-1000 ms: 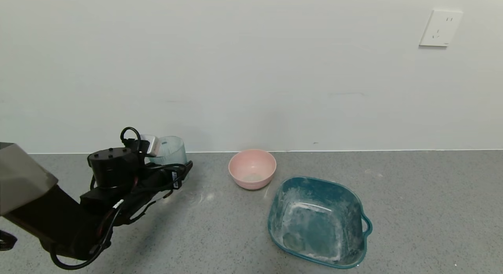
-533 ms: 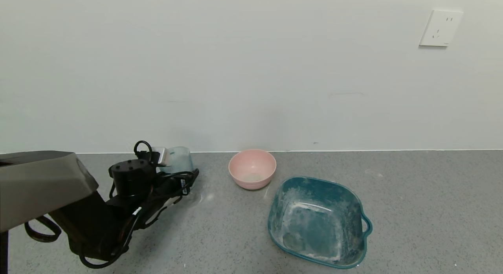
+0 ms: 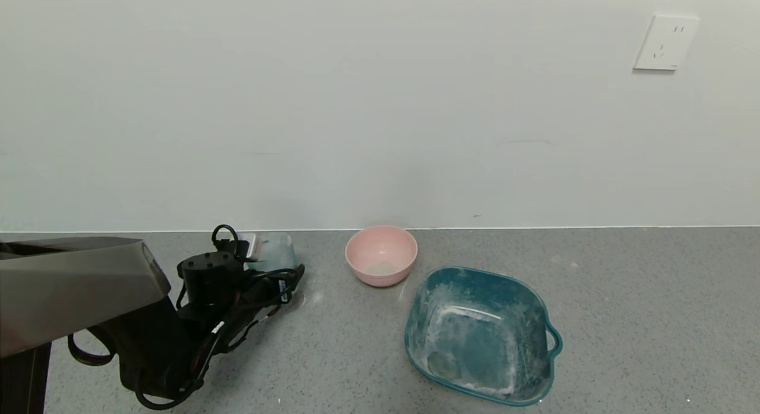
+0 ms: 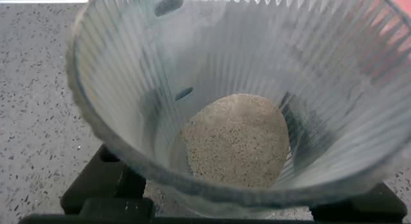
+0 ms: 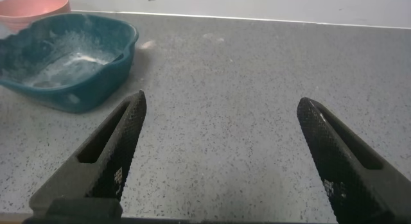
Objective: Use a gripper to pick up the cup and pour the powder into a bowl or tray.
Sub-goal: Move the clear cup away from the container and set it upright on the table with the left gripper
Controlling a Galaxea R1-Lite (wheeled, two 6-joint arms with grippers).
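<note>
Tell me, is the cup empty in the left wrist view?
Yes, the speckled counter shows through the bottom of the ribbed cup.

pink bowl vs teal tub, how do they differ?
The pink bowl is round; the teal tub is squarish with a side handle. The bowl is smaller and sits nearer the wall; the tub is wider and nearer the robot. The bowl holds only a little powder at its bottom; the tub's inside is smeared white all over. Both stand upright and open on the grey counter, close together.
</note>
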